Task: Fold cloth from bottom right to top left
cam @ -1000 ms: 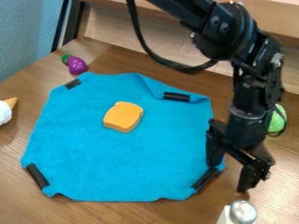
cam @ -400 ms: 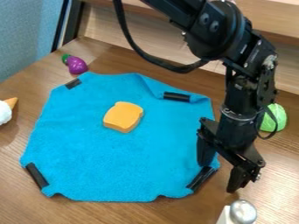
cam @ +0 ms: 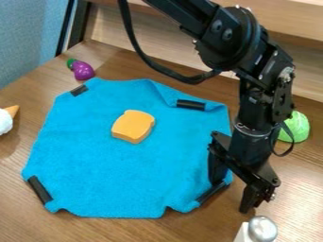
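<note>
Standing with its fingers apart, the tool (cam: 231, 196) meets the nearest corner of the cloth (cam: 126, 175) beside it; likely light and limp, it should pinch easily by the black strip (cam: 210, 193).

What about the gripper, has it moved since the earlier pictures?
Yes, the gripper has shifted toward the picture's left, closer to the orange bread slice.

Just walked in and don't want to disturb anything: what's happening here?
A black two-finger robot gripper is open at the bottom-right corner of a bright blue fabric cloth, one finger over it, the other beyond its edge. The cloth lies spread out, not yet folded across, with an orange, bread-shaped toy on it.
</note>
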Motion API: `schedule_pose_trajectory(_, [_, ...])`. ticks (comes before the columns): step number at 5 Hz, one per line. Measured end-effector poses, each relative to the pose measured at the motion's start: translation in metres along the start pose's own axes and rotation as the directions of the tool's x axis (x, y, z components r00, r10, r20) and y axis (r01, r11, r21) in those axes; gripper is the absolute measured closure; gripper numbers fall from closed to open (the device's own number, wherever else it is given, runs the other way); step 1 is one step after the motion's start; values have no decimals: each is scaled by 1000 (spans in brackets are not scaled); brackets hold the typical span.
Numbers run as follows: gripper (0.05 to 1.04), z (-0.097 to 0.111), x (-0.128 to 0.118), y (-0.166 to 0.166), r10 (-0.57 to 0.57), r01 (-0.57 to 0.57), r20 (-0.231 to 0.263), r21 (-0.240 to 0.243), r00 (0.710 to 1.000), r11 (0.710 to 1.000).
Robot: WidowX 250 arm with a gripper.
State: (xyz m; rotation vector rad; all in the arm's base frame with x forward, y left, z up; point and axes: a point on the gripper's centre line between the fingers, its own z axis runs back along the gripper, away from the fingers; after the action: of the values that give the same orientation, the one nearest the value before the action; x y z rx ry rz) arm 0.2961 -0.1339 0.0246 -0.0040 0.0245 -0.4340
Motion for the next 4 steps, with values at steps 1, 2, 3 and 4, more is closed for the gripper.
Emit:
schedule_pose_trajectory(1, [136,0,2,-1,6,-6,12,-9,1000,1000])
schedule_pose_trajectory(2, [448,0,3,-1,11,-11,20,-8,1000,1000])
schedule_pose_trajectory(3, [705,-1,5,4,20,-20,19,-9,1000,1000])
schedule_pose_trajectory(4, [920,-1,7,5,22,-22,14,-10,1000,1000])
